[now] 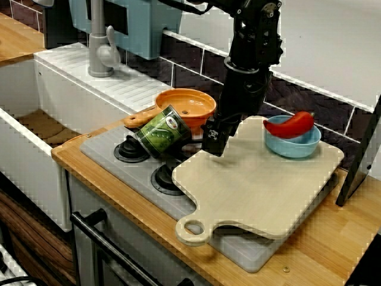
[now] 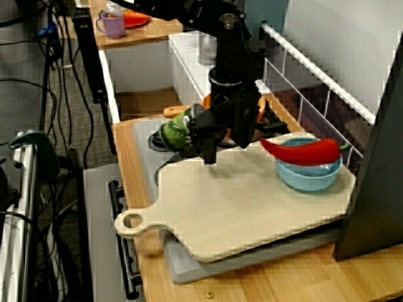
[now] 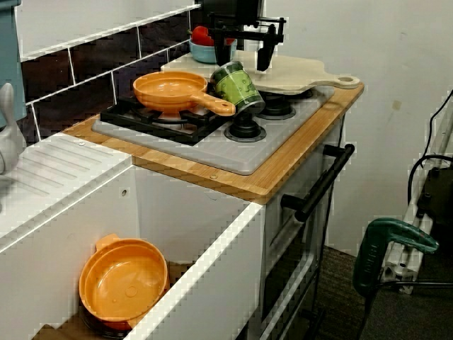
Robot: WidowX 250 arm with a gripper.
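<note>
Counter (image 1: 333, 238) carried grey hob (image 1: 119, 173). Cutting board (image 1: 262, 185) lay across hob's right half, so it sat raised and overhanging. Orange pan (image 1: 190, 107) stood on a rear burner. Blue bowl (image 1: 292, 146) stood at board's far corner. Green can (image 1: 161, 132) lay tilted between burners, apparently propped by pan's handle. Red pepper (image 1: 296, 124) bridged bowl's rim, too long to sit inside. Jaws, spread wide and empty, hung over board's left edge just beside can, not touching it.
</note>
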